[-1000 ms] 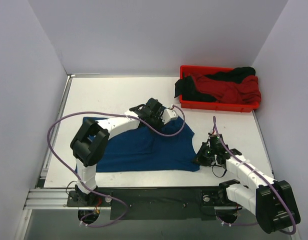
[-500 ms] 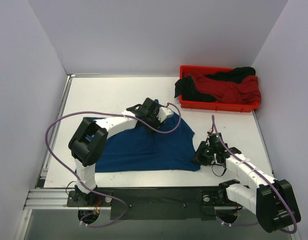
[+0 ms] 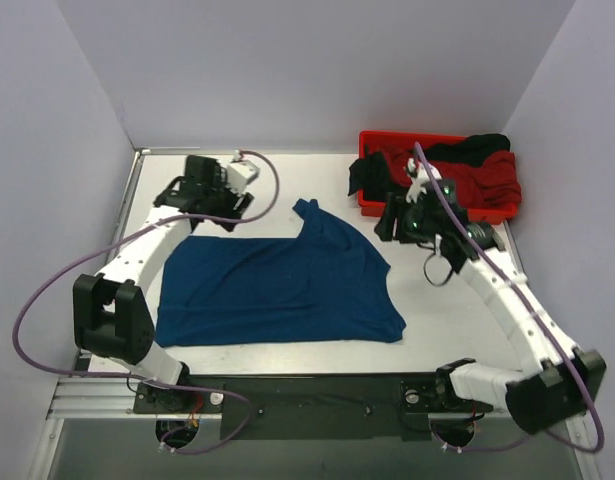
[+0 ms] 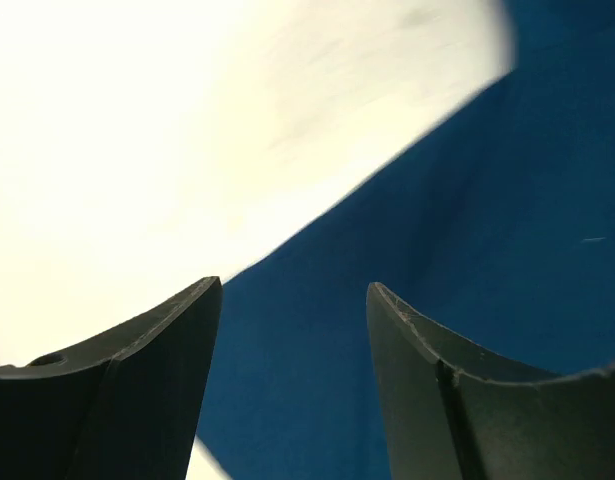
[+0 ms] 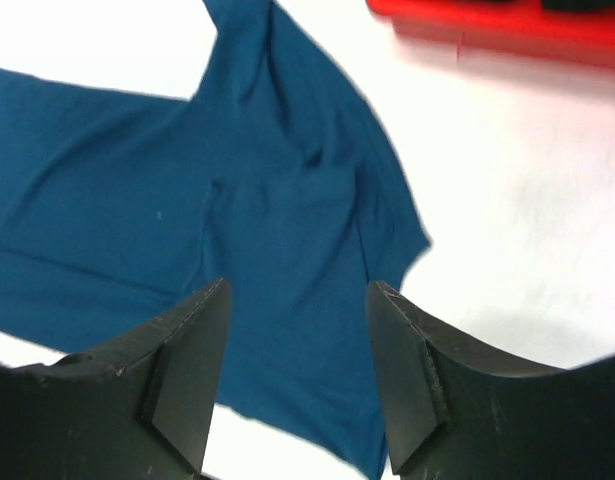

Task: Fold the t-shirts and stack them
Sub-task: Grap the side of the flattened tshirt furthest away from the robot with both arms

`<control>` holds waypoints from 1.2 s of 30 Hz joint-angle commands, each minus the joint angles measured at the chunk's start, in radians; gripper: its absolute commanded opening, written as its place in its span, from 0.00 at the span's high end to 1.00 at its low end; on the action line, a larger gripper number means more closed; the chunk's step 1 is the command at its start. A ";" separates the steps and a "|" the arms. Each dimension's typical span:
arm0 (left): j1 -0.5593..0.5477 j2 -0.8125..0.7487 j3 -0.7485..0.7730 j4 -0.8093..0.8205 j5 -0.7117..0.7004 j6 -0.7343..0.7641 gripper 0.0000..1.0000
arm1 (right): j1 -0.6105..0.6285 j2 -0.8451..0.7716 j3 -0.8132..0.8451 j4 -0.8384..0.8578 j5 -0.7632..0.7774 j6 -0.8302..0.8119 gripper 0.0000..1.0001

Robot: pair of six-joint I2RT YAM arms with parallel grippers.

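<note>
On the desk, centre-left, navy t-shirt lies spread flat, with nothing on top of it and its far corner bunched into a peak. Left gripper hangs over the shirt's far-left edge, jaws apart, holding nothing. Right gripper is just in front of the red tray, jaws equally spread, empty. Red and black t-shirts are heaped in the tray, draping over its left rim. Purple cable loops beside the left wrist.

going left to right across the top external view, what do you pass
left gripper → navy t-shirt → red tray holding the red and black t-shirts
</note>
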 commanded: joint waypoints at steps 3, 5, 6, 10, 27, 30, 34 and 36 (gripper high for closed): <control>0.315 0.001 0.006 -0.078 -0.033 0.123 0.33 | 0.020 0.428 0.361 -0.047 -0.005 -0.210 0.48; 0.418 0.030 0.031 -0.095 -0.004 0.175 0.34 | 0.029 0.577 0.489 -0.067 -0.002 -0.233 0.49; 0.443 0.051 0.039 -0.098 0.015 0.190 0.34 | 0.040 0.676 0.532 -0.093 0.009 -0.242 0.50; 0.525 0.113 0.036 -0.086 -0.022 0.307 0.34 | 0.063 0.943 0.782 -0.158 -0.005 -0.291 0.50; 0.492 0.505 0.319 -0.258 0.052 0.592 0.32 | 0.069 1.372 1.209 -0.362 -0.009 -0.417 0.51; 0.477 0.512 0.293 -0.250 0.041 0.664 0.32 | 0.072 1.385 1.215 -0.363 0.006 -0.422 0.53; 0.476 0.536 0.327 -0.317 0.073 0.704 0.32 | 0.074 1.419 1.253 -0.373 0.005 -0.436 0.54; 0.474 0.550 0.332 -0.328 0.056 0.716 0.33 | 0.078 1.433 1.261 -0.376 0.015 -0.439 0.58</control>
